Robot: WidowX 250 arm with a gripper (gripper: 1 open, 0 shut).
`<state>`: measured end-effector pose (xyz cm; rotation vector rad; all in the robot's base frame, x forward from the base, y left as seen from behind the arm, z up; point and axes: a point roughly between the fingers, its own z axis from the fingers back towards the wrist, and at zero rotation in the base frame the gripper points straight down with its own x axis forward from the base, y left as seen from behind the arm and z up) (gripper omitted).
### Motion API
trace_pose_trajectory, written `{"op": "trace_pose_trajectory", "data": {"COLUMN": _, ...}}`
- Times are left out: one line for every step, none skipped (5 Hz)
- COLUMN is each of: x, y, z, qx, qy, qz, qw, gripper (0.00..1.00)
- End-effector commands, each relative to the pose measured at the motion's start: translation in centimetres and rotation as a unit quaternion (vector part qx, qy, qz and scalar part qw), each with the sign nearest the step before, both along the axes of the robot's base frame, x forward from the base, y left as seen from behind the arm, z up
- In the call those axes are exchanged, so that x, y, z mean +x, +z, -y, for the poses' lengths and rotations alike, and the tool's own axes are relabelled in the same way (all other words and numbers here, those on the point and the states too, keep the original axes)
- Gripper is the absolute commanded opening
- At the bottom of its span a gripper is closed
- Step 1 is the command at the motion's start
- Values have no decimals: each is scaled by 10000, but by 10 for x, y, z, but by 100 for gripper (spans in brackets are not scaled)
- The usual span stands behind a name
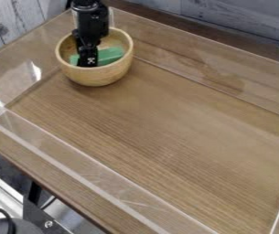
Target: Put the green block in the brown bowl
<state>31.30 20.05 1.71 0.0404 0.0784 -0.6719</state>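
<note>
The brown bowl (76,73) stands at the far left of the wooden table. Inside it lies the green block (106,58), a bright green bar that shows on both sides of the black fingers. My gripper (88,53) points straight down into the bowl and is shut on the green block, low against the bowl's inside. The fingers hide the middle of the block.
A clear, low wall (56,154) rims the wooden table (166,128) on all sides. A grey plank wall (14,23) stands behind at the left. Cables and metal parts (19,215) show below the front edge.
</note>
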Motion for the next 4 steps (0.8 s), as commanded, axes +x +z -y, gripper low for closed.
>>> {"op": "trace_pose_trajectory", "data": {"x": -8, "y": -2, "z": -3, "qx": 26, "qy": 115, "qz": -102, "qw": 9999, "gripper": 0}}
{"op": "trace_pose_trajectory", "data": {"x": -8, "y": -1, "z": 0, "qx": 75, "qy": 208, "qz": -122, "qw": 9997, "gripper": 0}}
{"op": "trace_pose_trajectory", "data": {"x": -8, "y": 0, "z": 2, "qx": 73, "qy": 183, "qz": -131, "qw": 9997, "gripper": 0}}
{"op": "trace_pose_trajectory", "data": {"x": -8, "y": 0, "z": 5, "qx": 71, "qy": 158, "qz": -141, "qw": 9998, "gripper": 0}}
